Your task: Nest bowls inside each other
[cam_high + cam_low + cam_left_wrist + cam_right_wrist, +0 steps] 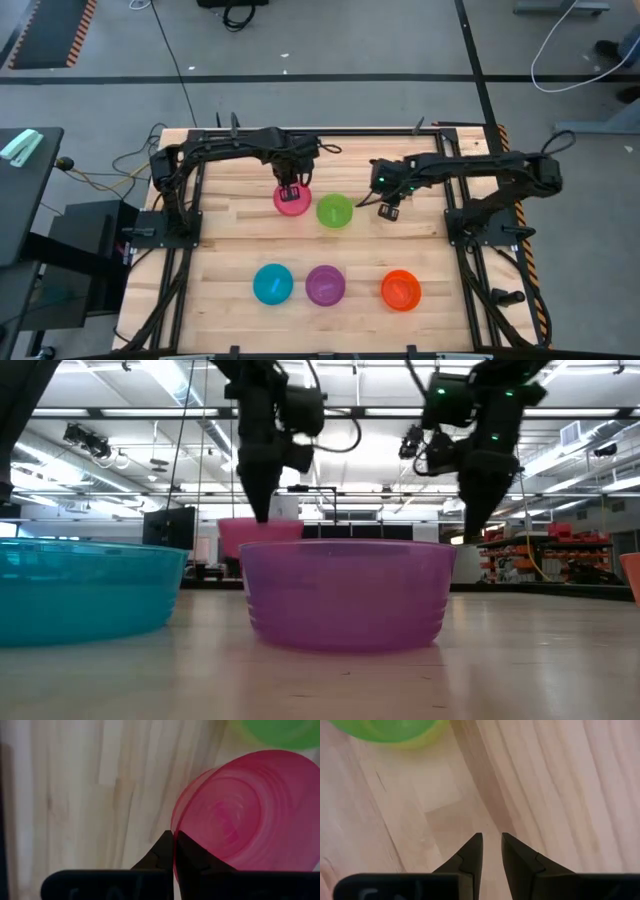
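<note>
The translucent pink round plastic bowl [292, 200] hangs over the table's far middle, its rim pinched between the left gripper's [289, 187] clenched fingers. Near it, the green round plastic bowl [335, 210] shows a yellow rim beneath. The right gripper [389, 210] hovers nearby, fingers slightly apart, empty. Blue [272, 284], purple [325, 285] and orange [401, 290] bowls line the near side.

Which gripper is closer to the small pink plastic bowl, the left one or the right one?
Left. The left gripper is shut on the rim of the small pink plastic bowl. The right gripper hangs beyond the green plastic bowl, over bare wood.
</note>
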Robot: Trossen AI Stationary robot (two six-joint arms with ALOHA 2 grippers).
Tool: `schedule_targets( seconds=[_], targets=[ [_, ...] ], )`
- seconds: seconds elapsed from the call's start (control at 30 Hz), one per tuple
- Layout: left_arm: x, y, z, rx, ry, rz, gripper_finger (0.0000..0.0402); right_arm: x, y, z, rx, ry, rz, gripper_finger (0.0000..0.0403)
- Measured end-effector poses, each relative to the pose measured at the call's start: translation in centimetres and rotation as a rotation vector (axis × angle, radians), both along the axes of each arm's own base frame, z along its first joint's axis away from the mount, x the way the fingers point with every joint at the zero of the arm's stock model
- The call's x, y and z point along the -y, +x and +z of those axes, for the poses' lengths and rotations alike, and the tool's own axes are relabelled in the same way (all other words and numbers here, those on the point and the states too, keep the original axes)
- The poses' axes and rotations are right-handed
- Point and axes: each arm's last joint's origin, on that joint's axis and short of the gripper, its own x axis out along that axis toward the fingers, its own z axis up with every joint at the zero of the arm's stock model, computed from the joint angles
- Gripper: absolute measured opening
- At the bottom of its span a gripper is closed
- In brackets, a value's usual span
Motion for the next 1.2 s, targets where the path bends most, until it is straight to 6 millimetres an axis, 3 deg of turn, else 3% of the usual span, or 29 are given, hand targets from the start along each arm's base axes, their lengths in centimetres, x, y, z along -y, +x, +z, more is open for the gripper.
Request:
schedule_targets(
  seconds=[0.17,0.33,0.73,0.93,1.2],
  targets=[
    [1.4,1.3,2.2,0.079,0.025,-0.046,0.0008,-0.9,-2.3,-1.2,0.017,0.017,-0.051,0.0078],
    [2.8,2.3,4.3,0.156,0.047,-0.104,0.0008,-2.2,-3.3,-2.2,0.017,0.033,-0.050,0.0077],
    [3.9,4.1,5.5,0.342,0.015,-0.191,0.0008,-3.6,-2.0,-2.3,0.153,0.004,0.002,0.0077],
    [3.8,4.3,4.7,0.304,0.000,-0.182,0.0008,-2.2,-0.1,-2.5,0.285,-0.017,-0.021,0.0065],
    [4.1,4.3,3.7,0.232,-0.028,-0.165,0.0008,0.6,0.9,-3.3,0.338,-0.023,-0.064,0.0007]
  ],
)
